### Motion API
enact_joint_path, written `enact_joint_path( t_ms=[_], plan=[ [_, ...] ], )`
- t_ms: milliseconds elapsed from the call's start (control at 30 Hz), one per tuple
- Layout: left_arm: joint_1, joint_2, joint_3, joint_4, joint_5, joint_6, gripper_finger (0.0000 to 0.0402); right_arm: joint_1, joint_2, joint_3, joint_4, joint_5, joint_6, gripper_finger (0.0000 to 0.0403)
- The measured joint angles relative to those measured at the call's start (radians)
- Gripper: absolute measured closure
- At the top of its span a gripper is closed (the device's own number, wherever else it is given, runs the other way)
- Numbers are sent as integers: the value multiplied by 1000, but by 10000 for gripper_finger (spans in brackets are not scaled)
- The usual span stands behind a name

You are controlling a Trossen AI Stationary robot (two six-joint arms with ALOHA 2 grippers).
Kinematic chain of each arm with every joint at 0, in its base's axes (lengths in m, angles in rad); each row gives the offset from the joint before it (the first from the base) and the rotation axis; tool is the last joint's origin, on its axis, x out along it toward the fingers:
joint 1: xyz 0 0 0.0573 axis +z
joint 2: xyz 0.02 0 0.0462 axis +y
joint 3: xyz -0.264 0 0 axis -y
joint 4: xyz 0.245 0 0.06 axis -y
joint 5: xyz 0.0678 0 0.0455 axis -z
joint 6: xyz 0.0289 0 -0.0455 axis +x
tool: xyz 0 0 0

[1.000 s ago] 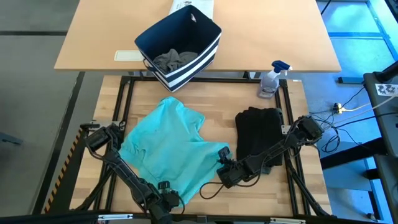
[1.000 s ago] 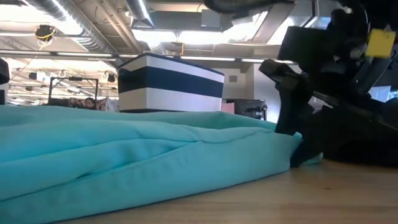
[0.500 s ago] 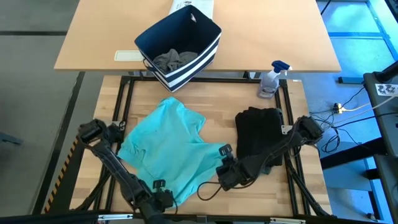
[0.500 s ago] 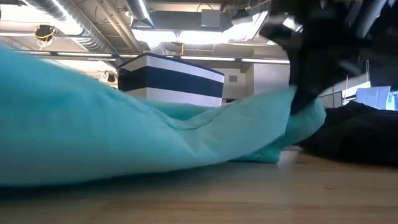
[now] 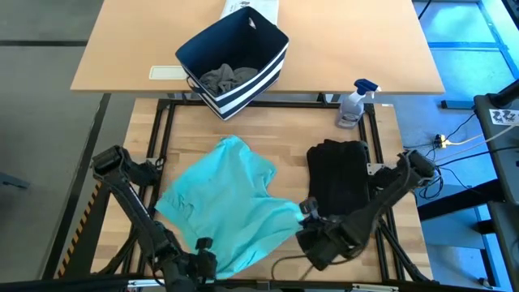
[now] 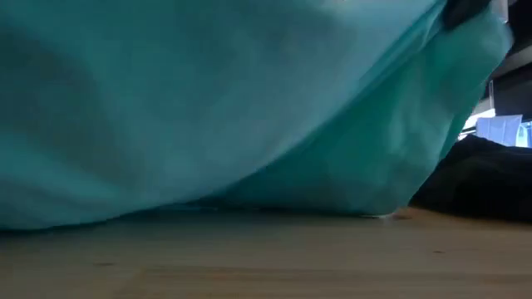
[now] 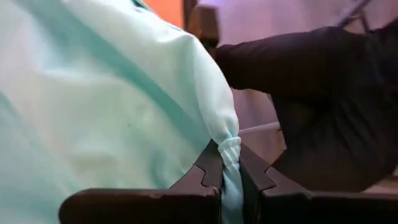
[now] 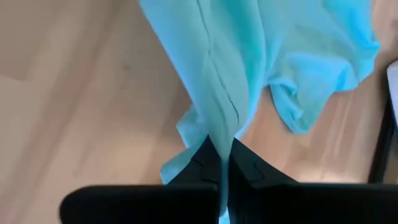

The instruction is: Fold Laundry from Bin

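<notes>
Though perhaps blurred, teal piece [image 6: 216, 108] close.

spray bottle [image 5: 354, 101] stood at far right of slatted table [image 5: 288, 138]; white printed box [image 5: 253, 10] and white label [image 5: 168, 71] lay on far tan table [image 5: 340, 40].

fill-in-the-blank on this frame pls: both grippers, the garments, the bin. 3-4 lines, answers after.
1. Both the left gripper and the right gripper are shut on the ____ garment.
2. The folded black garment lies on the table beside the ____ arm.
3. The striped bin still holds a ____ piece of cloth.
4. Near the black garment, at the table's far edge, stands a ____ bottle.

Missing words: teal; right; grey; spray
</notes>
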Motion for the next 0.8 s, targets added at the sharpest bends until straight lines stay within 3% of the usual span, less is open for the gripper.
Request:
enact_joint_path(
  t_ms=[133,300,467,633,800],
  plan=[
    [-3,-8,19,91,20,103,395,57,-38,21,-4,19,46,402],
    [-16,-8,127,96,-9,225,395,99,-44,80,-24,84,47,402],
    [-48,-8,262,-47,-122,279,395,88,-44,138,-79,203,1,402],
    [-90,-10,347,-358,-274,92,396,12,-46,170,-135,282,-36,403],
    [-128,-10,354,-688,-292,-270,396,-120,-46,169,-128,283,-91,403]
  ],
)
